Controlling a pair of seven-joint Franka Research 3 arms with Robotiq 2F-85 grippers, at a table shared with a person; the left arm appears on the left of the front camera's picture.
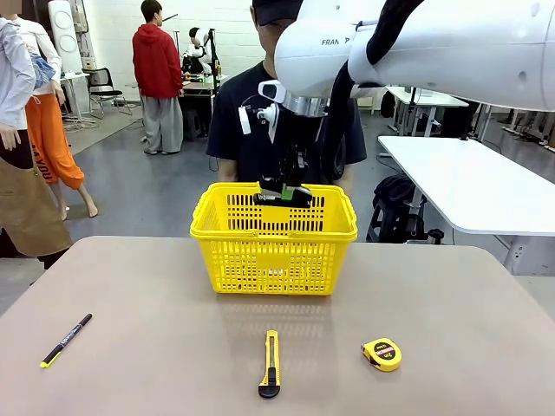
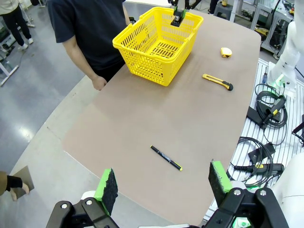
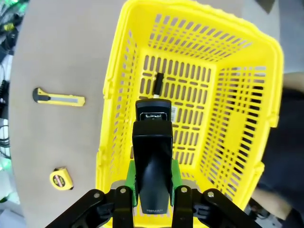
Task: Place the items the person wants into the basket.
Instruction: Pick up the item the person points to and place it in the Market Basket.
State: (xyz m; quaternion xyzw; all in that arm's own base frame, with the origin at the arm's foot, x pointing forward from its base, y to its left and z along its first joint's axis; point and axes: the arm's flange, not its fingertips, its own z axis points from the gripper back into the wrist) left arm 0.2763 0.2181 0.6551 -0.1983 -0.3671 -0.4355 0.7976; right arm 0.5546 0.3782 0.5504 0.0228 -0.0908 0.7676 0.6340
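Over the table (image 1: 173,347), the right tool (image 1: 284,187) grips the stapler (image 1: 293,197) level, lengthwise left-right above the basket (image 1: 273,260).

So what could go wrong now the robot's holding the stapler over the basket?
The right tool holds the stapler around its middle, well above the floor of the basket. Dropped from there, it might land on the black object lying inside, or bounce. It also hangs close to one wall, so it could clip the rim. The tape measure lies not far from the utility knife, an easy mix-up.
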